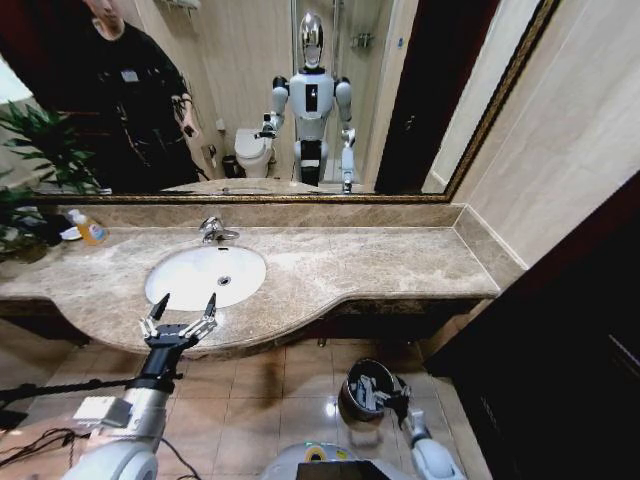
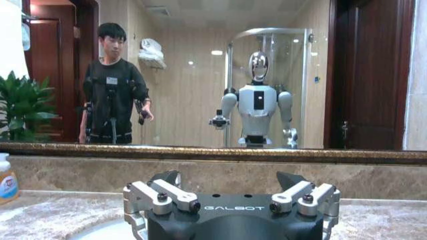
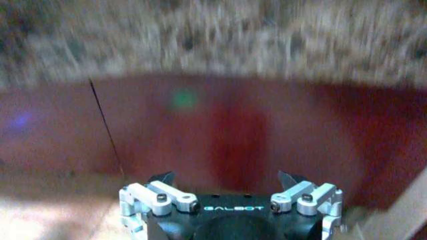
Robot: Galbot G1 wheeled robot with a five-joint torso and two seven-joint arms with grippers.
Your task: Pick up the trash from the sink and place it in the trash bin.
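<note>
Facing sink [image 1: 205, 275]: splayed left gripper [image 1: 181, 313]

Left claw [image 1: 181, 307] spread wide, hovering at the tabletop [image 1: 350, 265] front edge, just before the white sink [image 1: 205, 275]. Right claw [image 1: 400, 395] well above the floor, clear of the trash bin [image 1: 365, 390]; white pieces lie inside it.

Warm indoor light, fairly bright; a glare spot lies on the floor tiles [image 1: 330, 408] beside the trash bin [image 1: 365, 390]; head view bends at edges; right wrist view is blurred
</note>
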